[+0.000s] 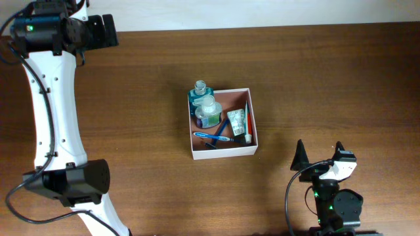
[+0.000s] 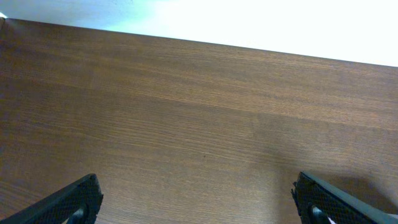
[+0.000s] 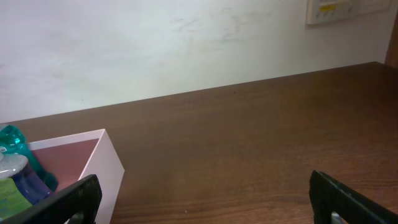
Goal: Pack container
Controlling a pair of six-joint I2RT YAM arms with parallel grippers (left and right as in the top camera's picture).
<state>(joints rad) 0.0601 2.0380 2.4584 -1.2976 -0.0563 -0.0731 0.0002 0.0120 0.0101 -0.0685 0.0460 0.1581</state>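
The container [image 1: 252, 118], a shallow square box with white walls and a reddish-brown inside, stands at the table's middle. In it are a teal bottle, a purple-blue bottle with a green label, a blue toothbrush [image 1: 213, 137], a green tube [image 1: 237, 122] and a thin red stick at the right wall. My right gripper [image 1: 319, 155] is open and empty, to the right of and nearer than the box; its wrist view shows the box's corner [image 3: 102, 163] and a bottle [image 3: 11, 142] at the left. My left gripper [image 2: 199, 202] is open and empty over bare table at the far left.
The left arm's white links [image 1: 49, 111] run down the table's left side. A pale wall [image 3: 186, 43] with a switch plate [image 3: 339, 9] stands beyond the table's far edge.
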